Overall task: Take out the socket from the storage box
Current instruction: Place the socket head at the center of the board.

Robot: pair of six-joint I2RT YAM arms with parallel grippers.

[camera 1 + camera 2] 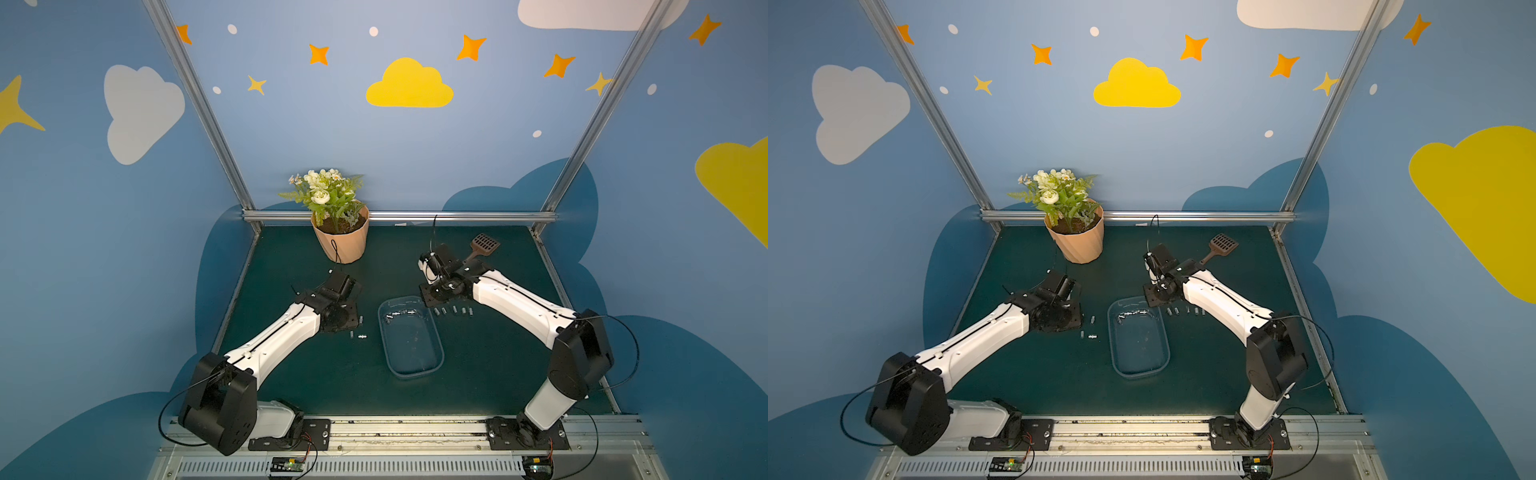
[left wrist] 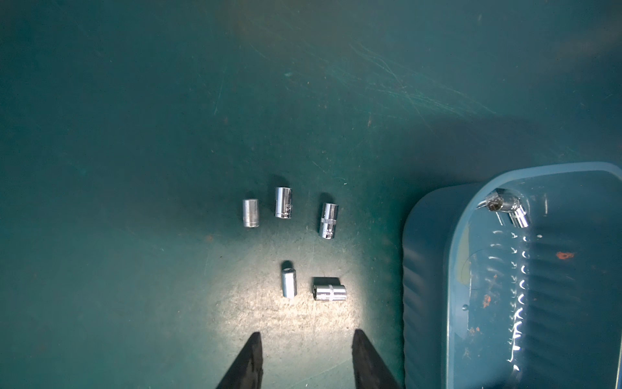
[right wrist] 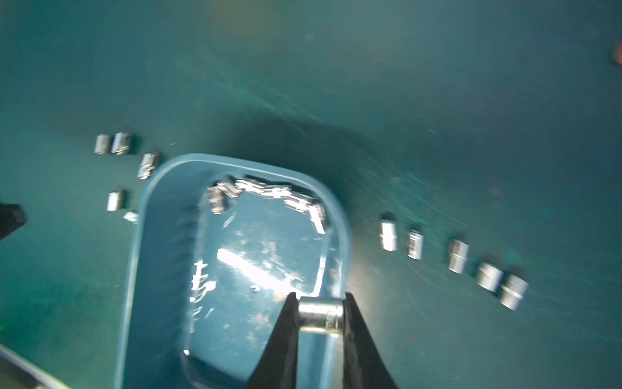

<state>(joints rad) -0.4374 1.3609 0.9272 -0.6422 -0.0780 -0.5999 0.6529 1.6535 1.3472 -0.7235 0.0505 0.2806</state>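
– What is each pincer doing?

– Taking the storage box [image 3: 158, 188] as the dial, with 12 at the back wall: my right pincer [image 3: 321, 303] is clamping one socket [image 3: 321, 315] by its two ends, above the rim near 2 o'clock. My left pincer [image 2: 308, 340] is hanging empty with its tips apart, over the mat [image 1: 291, 374] at 9 o'clock.

– How are you finishing this well?

– I am judging the chrome slick, so I am squeezing firmly. I am planning to clear the rim fully, then lower it onto the mat at 2 o'clock beside the row of five [image 3: 457, 256] without nudging them. More sockets [image 3: 266, 190] are waiting at the box's 12 o'clock end.

– And the surroundings?

– The mat is dark green and scratched. Another five sockets [image 2: 289, 208] are lying at 9 o'clock, a flowerpot [image 1: 340, 241] is standing at 11 and a slotted scoop [image 1: 484, 245] is lying at 1. Blue walls [image 1: 83, 249] with painted clouds and stars are closing in the space.
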